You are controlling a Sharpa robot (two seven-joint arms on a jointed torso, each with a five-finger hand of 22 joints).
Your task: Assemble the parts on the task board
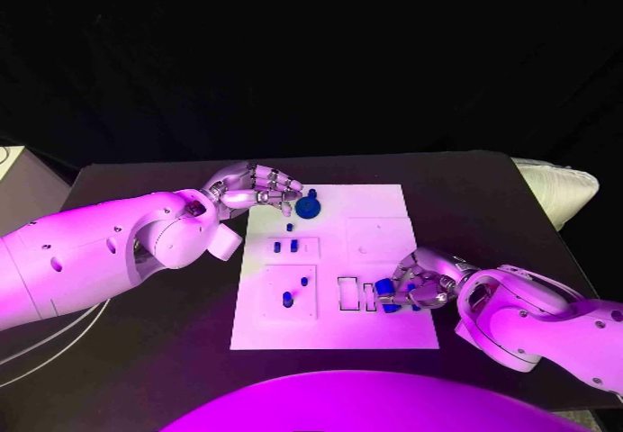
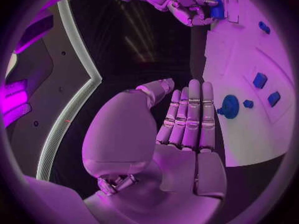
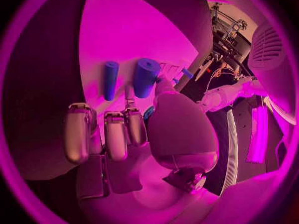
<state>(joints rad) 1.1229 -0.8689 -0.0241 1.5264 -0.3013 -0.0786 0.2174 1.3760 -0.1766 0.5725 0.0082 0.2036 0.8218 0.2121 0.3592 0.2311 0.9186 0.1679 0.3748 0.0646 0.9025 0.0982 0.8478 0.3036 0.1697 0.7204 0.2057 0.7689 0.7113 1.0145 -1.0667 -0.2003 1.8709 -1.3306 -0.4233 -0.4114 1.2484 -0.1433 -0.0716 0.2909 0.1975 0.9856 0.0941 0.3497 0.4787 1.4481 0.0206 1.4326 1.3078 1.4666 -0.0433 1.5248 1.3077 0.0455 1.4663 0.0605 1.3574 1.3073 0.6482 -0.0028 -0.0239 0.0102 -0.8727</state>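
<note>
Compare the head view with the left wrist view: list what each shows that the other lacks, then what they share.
Head view alone: the whole task board on the black table, and the left forearm.

Left wrist view alone: the left hand seen from behind, fingers straight and together beside the round blue part.

Both: the board, that round part, small blue parts, and the right hand at a blue part.

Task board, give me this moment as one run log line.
left hand: open, fingertips beside round blue part | right hand: holds blue part by slots | task board: small parts standing in it
</note>
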